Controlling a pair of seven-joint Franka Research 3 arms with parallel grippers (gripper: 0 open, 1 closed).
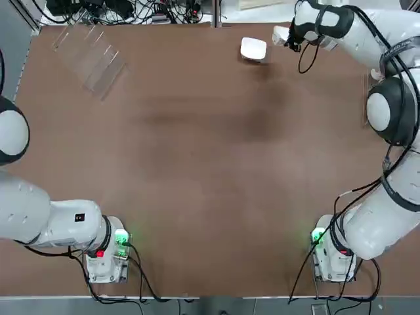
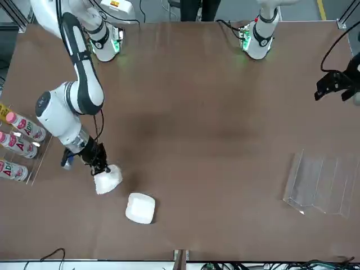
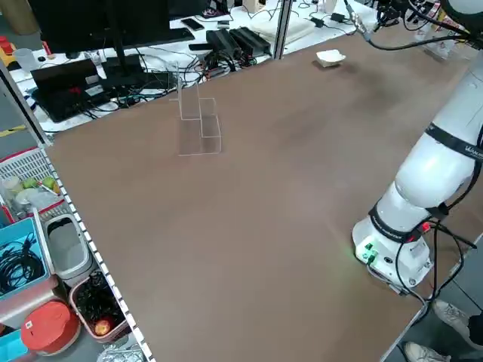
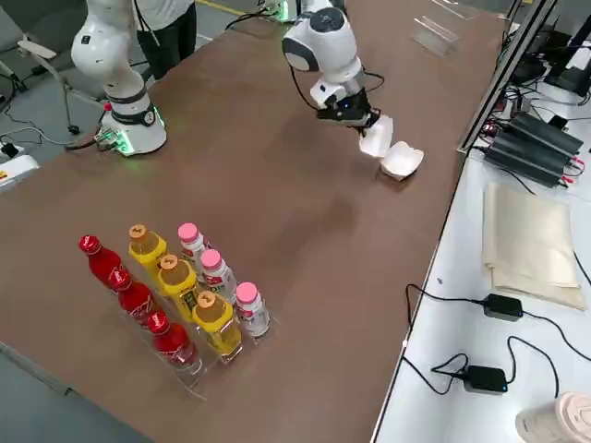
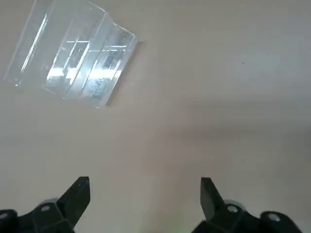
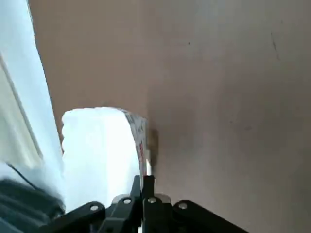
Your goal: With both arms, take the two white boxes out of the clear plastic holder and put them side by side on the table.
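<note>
Your right pincer (image 2: pixel 101 169) is clamped on one white box (image 2: pixel 108 179), tilted, near the far edge of the surface (image 2: pixel 214 129). The second box (image 2: pixel 140 207) lies just beside it. Your left pincer (image 5: pixel 145 194) hangs apart over the bare surface near the empty holder (image 5: pixel 73 60).

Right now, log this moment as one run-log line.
holder: empty | box one: on table, far edge | right gripper: shut on box two, beside box one | left gripper: open, idle
</note>
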